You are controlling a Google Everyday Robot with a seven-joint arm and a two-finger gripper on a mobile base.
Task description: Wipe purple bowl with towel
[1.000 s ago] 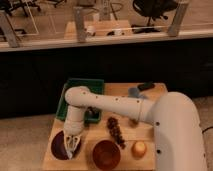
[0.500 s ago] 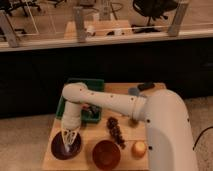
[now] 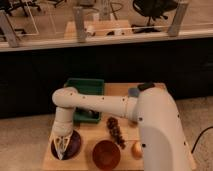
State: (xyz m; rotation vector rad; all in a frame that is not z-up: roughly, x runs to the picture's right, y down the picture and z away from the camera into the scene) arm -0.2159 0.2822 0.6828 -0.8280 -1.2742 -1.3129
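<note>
Down at the near left corner of the wooden table (image 3: 125,90), the shallow round dark purple bowl (image 3: 72,145) is sitting flat, and the robot's pale claw (image 3: 60,146) is reaching down over its left side, seemingly into it. Something pale is bunching around the fingertips there; I am taking it for the towel, but I cannot tell it apart from the claw, though the fingers are together.

The bowl is looking rigid and smooth-sided, probably light plastic or glazed ware, so I would expect it to skate across the table under a sideways rub. Pressing down through the cloth onto the floor of the bowl seems wiser than gripping the rim.

Just beside it along the near edge, a reddish-brown round bowl (image 3: 106,153) is waiting, with a small yellowish round fruit (image 3: 136,149) to its right. Behind them a dark clustered bunch (image 3: 116,131) is lying mid-table, and towards the far left a green rectangular tray (image 3: 86,86) is sitting.
</note>
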